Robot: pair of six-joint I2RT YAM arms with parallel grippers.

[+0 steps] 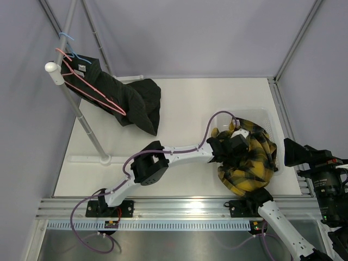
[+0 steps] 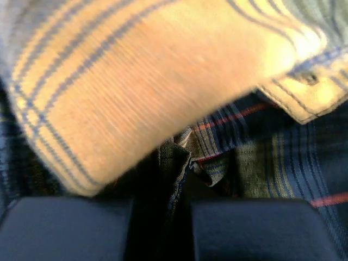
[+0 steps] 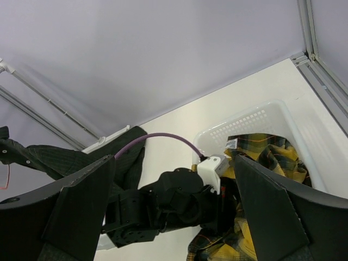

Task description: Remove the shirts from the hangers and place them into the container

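My left end effector (image 2: 160,217) is pinched narrow on a fold of the plaid shirt (image 1: 253,163), heaped in the container (image 1: 270,117) at the right edge of the desk (image 1: 190,109); my right end effector (image 3: 174,212) gapes wide, holding nothing

A yellow-and-black plaid shirt (image 1: 247,163) lies crumpled in the white lattice-sided basket (image 1: 267,115) at the table's (image 1: 190,109) right side, spilling over its near rim, while a black pinstriped shirt (image 1: 136,100) droops from a light blue hanger at far left, its lower part resting on the table, beside a pink wire hanger.
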